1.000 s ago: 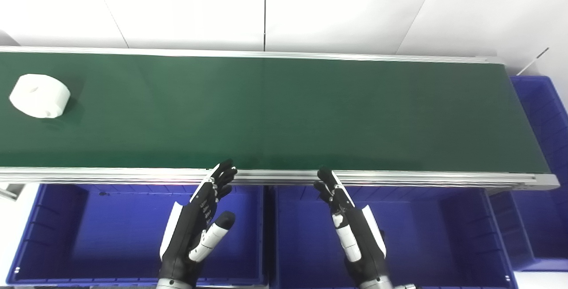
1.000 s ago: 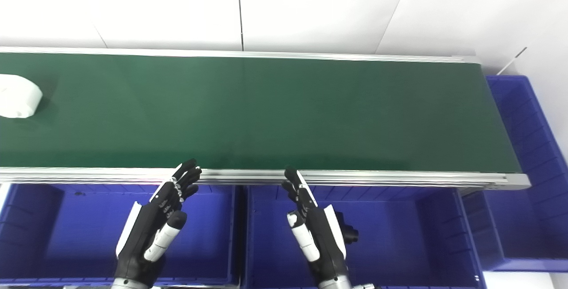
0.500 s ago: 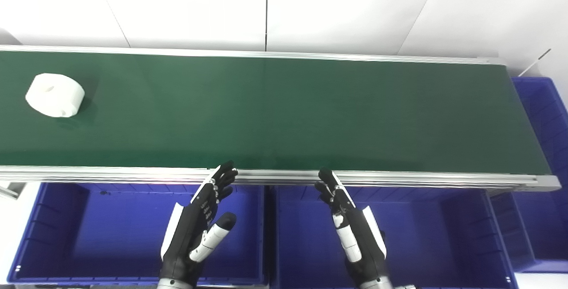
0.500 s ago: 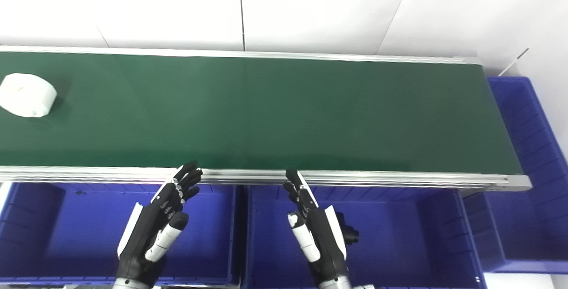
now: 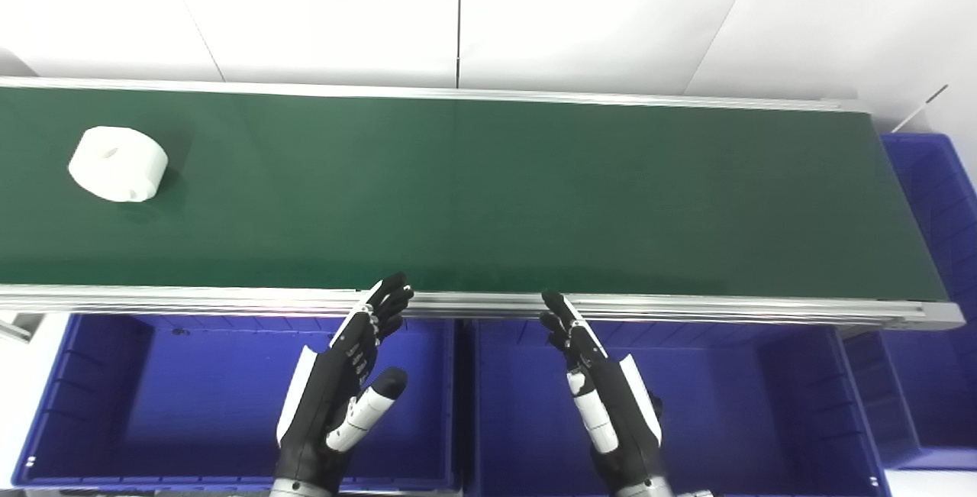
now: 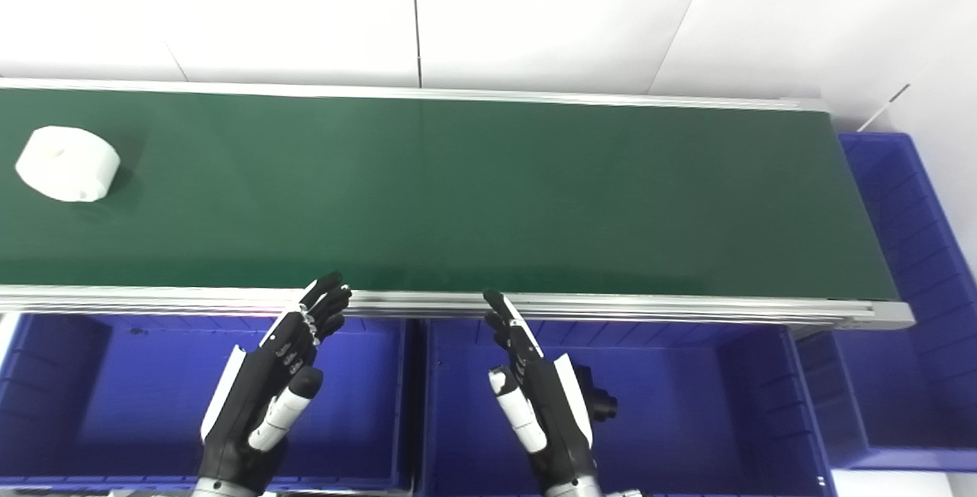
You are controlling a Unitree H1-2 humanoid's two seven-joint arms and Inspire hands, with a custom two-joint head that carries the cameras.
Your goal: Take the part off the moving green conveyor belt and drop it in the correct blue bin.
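A white round part (image 5: 119, 173) with a hole in its top lies on the green conveyor belt (image 5: 488, 192) at the far left. It also shows in the right eye view (image 6: 68, 173). My left hand (image 5: 340, 398) is open and empty, held over the left blue bin (image 5: 99, 405), fingertips near the belt's front rail. My right hand (image 5: 603, 405) is open and empty over the middle blue bin (image 5: 763, 405). Both hands are far from the part.
A third blue bin (image 5: 931, 199) stands past the belt's right end. A small black object (image 6: 599, 401) lies in the middle bin beside my right hand. An aluminium rail (image 5: 687, 306) edges the belt's front. White wall panels stand behind.
The white part has ridden the belt to the right. Both hands stay almost still; the right hand has shifted slightly left.
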